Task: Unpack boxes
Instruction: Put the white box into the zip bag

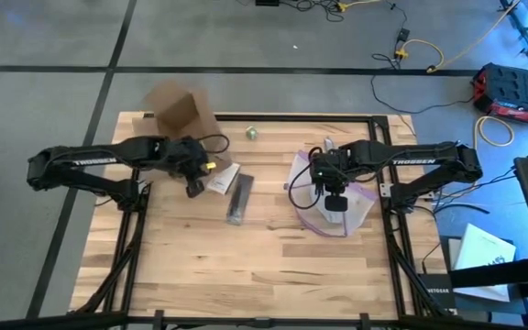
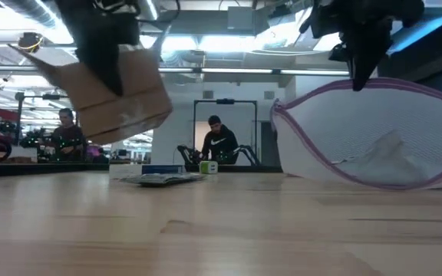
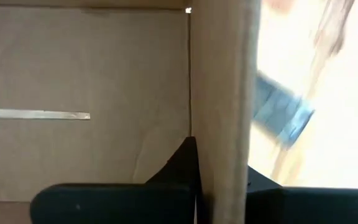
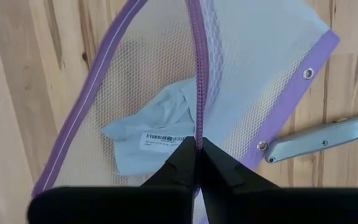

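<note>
1. Now my left pincer (image 1: 193, 188) is clamped on a wall of the box (image 1: 180, 112). In my left wrist view the fingers sit together, with the cardboard edge between them.
2. The box is in the upper left part of the high view, by the far edge of the table (image 1: 273, 266). In the low view it hangs tilted at the upper left, above the wood, so I judge that it is lifted and tipped.
3. My right pincer (image 1: 335, 203) is closed on the purple zip edge of the mesh bag (image 1: 360, 197), right of centre in the high view. In the low view the bag is held up on the right side and a pale packet shows inside it.
4. I judge that the unpacking is well along. A flat white item (image 1: 220, 178) and a dark long item (image 1: 237, 198) lie on the table near the centre, just beside my left pincer. They look like things that came out of the box, but I cannot be sure.
5. A small green object (image 1: 252, 134) rests near the far edge, and a grey knife tool (image 4: 321, 140) lies just beside the bag.
6. I cannot see if the box is empty. What is left, I think, is to check this and set the box aside.
</note>
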### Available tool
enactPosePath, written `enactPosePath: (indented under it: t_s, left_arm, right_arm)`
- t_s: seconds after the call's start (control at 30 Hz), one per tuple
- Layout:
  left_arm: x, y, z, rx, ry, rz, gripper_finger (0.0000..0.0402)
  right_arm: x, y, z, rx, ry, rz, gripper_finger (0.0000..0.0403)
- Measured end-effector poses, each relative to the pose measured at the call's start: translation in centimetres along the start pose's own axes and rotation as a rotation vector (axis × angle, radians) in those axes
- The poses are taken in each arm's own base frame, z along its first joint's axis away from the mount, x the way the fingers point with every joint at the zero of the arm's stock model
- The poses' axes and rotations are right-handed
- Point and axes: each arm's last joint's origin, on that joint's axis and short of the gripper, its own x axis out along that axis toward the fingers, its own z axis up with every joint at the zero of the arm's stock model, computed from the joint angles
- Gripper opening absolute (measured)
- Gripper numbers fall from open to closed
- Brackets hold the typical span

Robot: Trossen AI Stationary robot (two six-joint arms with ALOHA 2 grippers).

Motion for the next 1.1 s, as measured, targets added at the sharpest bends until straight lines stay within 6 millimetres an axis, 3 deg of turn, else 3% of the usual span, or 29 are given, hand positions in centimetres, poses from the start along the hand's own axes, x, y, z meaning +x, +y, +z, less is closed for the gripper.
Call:
enactPosePath:
  t_s: [0.1,0.27,0.5,0.73,0.9,1.1]
  left_arm:
    - [1.2,0.8,-0.2,0.091,0.088,0.023,0.0]
    - [3.3,2.6,-0.4,0.096,0.243,0.065,0.0]
    - [5.4,4.9,-2.3,0.108,0.592,0.061,0.0]
    - [6.3,4.9,-2.2,0.101,0.609,0.014,0.0005]
    - [6.1,5.1,-2.6,0.114,0.657,-0.003,0.0049]
    - [6.1,5.8,-3.0,0.03,0.676,0.02,0.0142]
  right_arm:
    - [0.0,0.0,0.0,0.004,-0.004,0.0,0.0]
    - [0.0,0.0,0.0,0.012,-0.003,0.0,0.0]
    - [0.0,0.0,0.0,0.009,-0.002,0.0,0.0]
    - [0.0,0.0,0.0,0.013,-0.002,0.003,0.0]
    - [0.0,0.1,0.0,0.01,-0.001,0.028,0.0]
    - [0.0,0.1,0.0,0.007,-0.001,0.033,0.0]
